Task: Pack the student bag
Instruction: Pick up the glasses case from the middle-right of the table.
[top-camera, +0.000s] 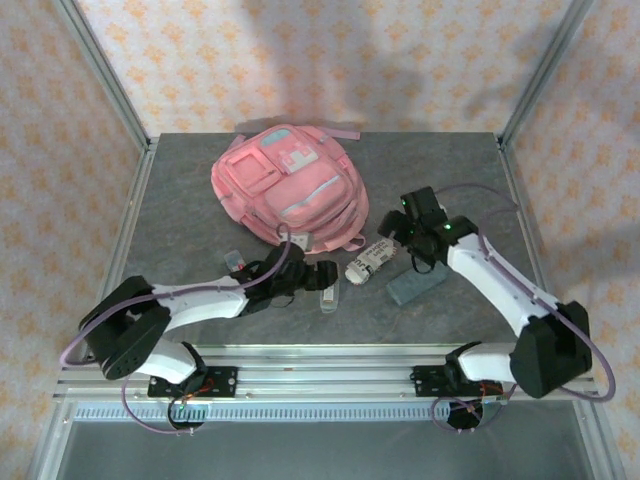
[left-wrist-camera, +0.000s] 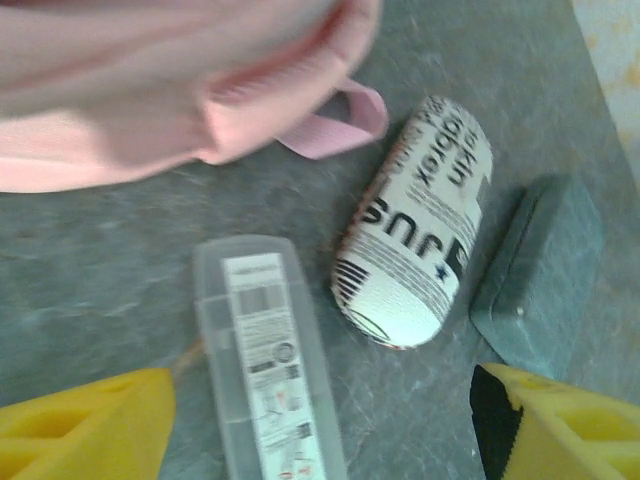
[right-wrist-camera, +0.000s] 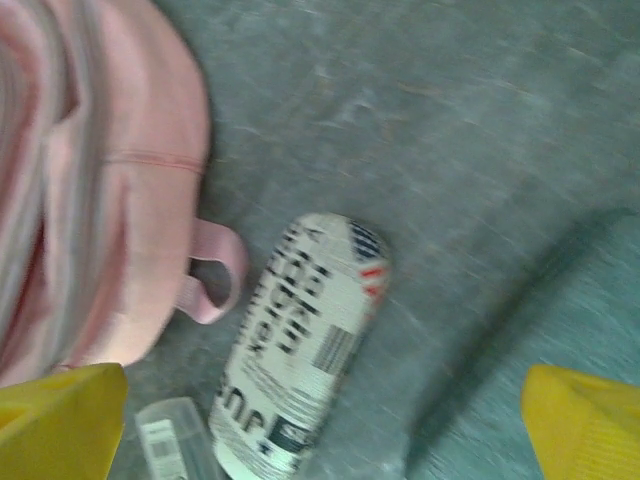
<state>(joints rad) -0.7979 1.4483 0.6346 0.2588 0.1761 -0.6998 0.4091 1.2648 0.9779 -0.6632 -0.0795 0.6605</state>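
Left gripper is hanging released, yellow fingers wide apart, over a clear plastic case lying on the table, nothing gripped. Just beside the case, a white printed pouch is lying, then a grey-green box. Right gripper is also hanging released, above the pouch. The pink backpack is lying flat at the table's far middle, its strap loop near the pouch.

Newsprint-patterned pouch just lying on the grey table, with a clear labelled case left of it and a teal-grey box right.
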